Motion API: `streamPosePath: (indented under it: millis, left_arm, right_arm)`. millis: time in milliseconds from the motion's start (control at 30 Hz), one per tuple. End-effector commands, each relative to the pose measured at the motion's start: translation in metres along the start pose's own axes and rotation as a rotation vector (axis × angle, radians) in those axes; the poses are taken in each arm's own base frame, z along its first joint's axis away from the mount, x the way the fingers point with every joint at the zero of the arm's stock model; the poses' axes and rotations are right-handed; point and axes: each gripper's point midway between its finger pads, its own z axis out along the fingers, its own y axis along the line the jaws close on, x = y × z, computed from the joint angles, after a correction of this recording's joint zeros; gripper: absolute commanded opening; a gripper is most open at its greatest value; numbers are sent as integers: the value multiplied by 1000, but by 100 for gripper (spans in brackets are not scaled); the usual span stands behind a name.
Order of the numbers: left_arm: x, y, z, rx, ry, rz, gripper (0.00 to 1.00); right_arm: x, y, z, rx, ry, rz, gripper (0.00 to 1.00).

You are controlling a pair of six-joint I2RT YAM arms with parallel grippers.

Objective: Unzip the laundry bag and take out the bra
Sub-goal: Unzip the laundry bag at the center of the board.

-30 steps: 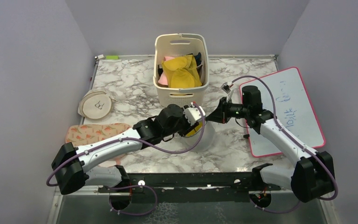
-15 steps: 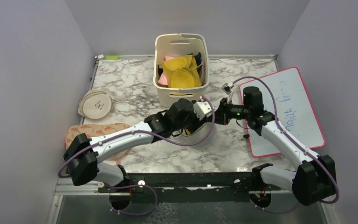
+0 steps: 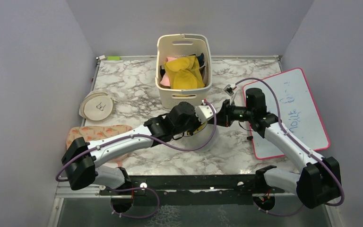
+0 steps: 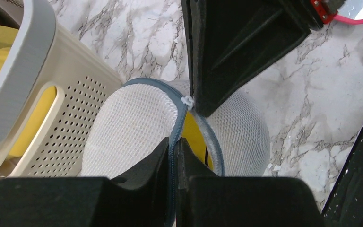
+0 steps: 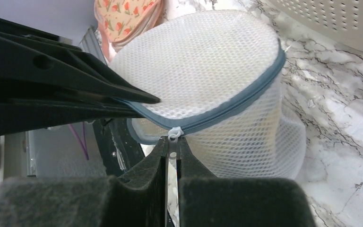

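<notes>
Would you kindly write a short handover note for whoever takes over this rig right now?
Left hand: shut on the laundry bag, pinching its dark zip rim.
Right hand: shut on the white zip pull.
The bag stands in front of the basket, between both hands.
Done: the zip is partly open, and yellow fabric shows through the gap.
Left: finish unzipping, then take out the bra, which cannot be made out yet.
</notes>
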Motion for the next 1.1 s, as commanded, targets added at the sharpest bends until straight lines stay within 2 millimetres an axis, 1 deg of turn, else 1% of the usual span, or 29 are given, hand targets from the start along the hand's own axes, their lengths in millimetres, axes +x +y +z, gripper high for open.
streamPosePath:
  millis: [0, 167, 333, 467, 533, 567, 600, 633, 700, 833, 967, 1067]
  left_arm:
    - [-11, 6, -23, -29, -65, 32, 0]
    - [-13, 3, -37, -12, -98, 47, 0]
    - [-16, -1, -46, 7, -124, 47, 0]
    - [-14, -1, -48, 8, -124, 40, 0]
    - [-11, -2, -46, 11, -116, 35, 0]
    - [-9, -3, -45, 13, -109, 31, 5]
    - [-8, -4, -43, 16, -101, 27, 12]
    - [-6, -4, -42, 20, -91, 27, 17]
    - [-4, -5, -37, 22, -74, 27, 24]
    - [-2, -6, -26, 24, -46, 22, 34]
    - [-6, -10, -16, 35, -32, 20, 39]
    - [-11, -15, -11, 50, -35, 19, 49]
  right_arm:
    - [-10, -10, 1, 55, -32, -5, 1]
    - [-22, -23, -4, 105, -59, -1, 1]
    - [-24, -37, -2, 136, -62, 42, 1]
    - [-24, -39, 0, 130, -63, 46, 1]
    - [-24, -36, 0, 110, -59, 26, 1]
    - [-24, -32, 0, 88, -55, 13, 1]
    - [-23, -26, 0, 50, -47, 4, 1]
    - [-22, -20, 0, 15, -42, -2, 1]
    - [-20, -11, 0, -37, -37, -5, 1]
    - [-17, -5, -3, -56, -37, -22, 1]
    - [-15, -1, -5, -62, -36, -22, 1]
    - [-14, 0, -6, -64, -37, -21, 1]
